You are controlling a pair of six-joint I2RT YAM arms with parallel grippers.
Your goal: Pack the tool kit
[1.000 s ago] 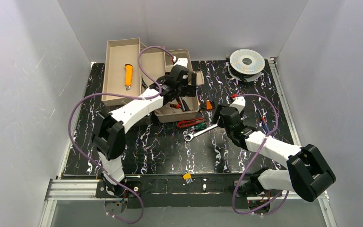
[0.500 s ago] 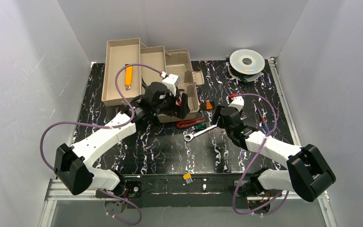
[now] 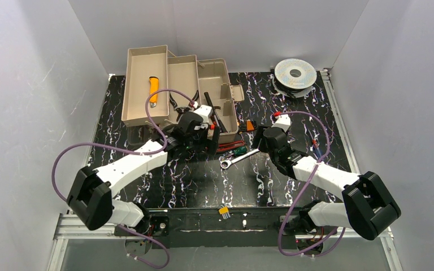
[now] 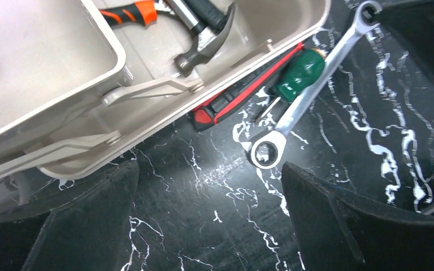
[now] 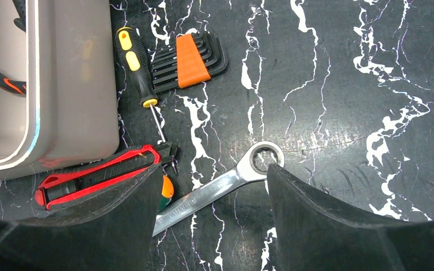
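The tan toolbox (image 3: 217, 99) stands open at the back left with its trays (image 3: 144, 107) folded out. A yellow knife (image 3: 153, 90) lies in the left tray. A hammer (image 4: 203, 34) and orange-handled pliers (image 4: 130, 11) lie in the main box (image 4: 147, 113). My left gripper (image 4: 209, 175) hangs open and empty over the table just in front of the box. A silver wrench (image 5: 226, 183) lies on the table between the fingers of my open right gripper (image 5: 215, 172). A red tool (image 5: 96, 175) and a green-handled screwdriver (image 4: 299, 68) lie against the box.
A hex key set (image 5: 189, 59) and a yellow-black screwdriver (image 5: 135, 62) lie beside the box's right wall. A silver wire spool (image 3: 295, 73) sits at the back right. A small yellow piece (image 3: 224, 212) lies near the front edge.
My left arm has drawn back from over the toolbox to the table in front of it, and its jaws have opened wider. The right arm has barely moved.
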